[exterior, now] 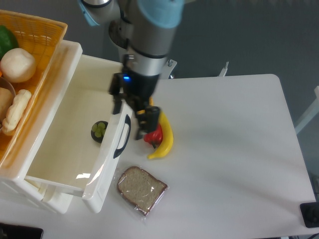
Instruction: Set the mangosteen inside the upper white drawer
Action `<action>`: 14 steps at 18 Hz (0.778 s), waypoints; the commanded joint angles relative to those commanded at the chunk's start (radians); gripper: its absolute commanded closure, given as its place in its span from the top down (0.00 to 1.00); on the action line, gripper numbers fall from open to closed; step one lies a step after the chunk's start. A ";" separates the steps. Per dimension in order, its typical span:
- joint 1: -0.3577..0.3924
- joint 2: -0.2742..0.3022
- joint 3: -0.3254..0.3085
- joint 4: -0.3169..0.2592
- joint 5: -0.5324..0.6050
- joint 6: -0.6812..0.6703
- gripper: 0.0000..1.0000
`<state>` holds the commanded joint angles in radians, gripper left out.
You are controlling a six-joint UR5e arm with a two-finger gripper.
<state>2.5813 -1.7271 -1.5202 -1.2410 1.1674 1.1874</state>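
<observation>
mangosteen [99, 130]: small, round, near-black fruit with a pale green leafy cap facing up; it lies on the floor of the upper white drawer, close to the front wall, free of the tool.
upper white drawer [60, 144]: deep rectangular tub of smooth, glossy white plastic, pulled open, with a dark curved handle [121, 137] on its front.
gripper [147, 122]: dark two-finger tool on a grey and light-blue arm, outside the drawer, above the table just right of the drawer front and over the red pepper; whether the fingers are spread or closed cannot be told, and nothing is seen between them.
red pepper [155, 136]: glossy red, partly hidden by the tool, touching the banana.
banana [166, 139]: smooth yellow, curved, lying beside the pepper.
bread slice [141, 188]: brown, grainy, in clear shiny wrap, near the drawer's front corner.
orange woven basket [42, 32]: wicker, behind the drawer, holding pale rounded items and a green one.
table [234, 159]: flat matte white top with rounded corners.
</observation>
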 joint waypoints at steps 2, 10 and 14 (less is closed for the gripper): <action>0.049 -0.044 -0.005 0.005 0.006 0.006 1.00; 0.189 -0.238 0.000 0.115 0.154 0.092 1.00; 0.220 -0.282 0.006 0.117 0.213 0.252 1.00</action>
<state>2.8009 -2.0094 -1.5141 -1.1244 1.3805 1.4398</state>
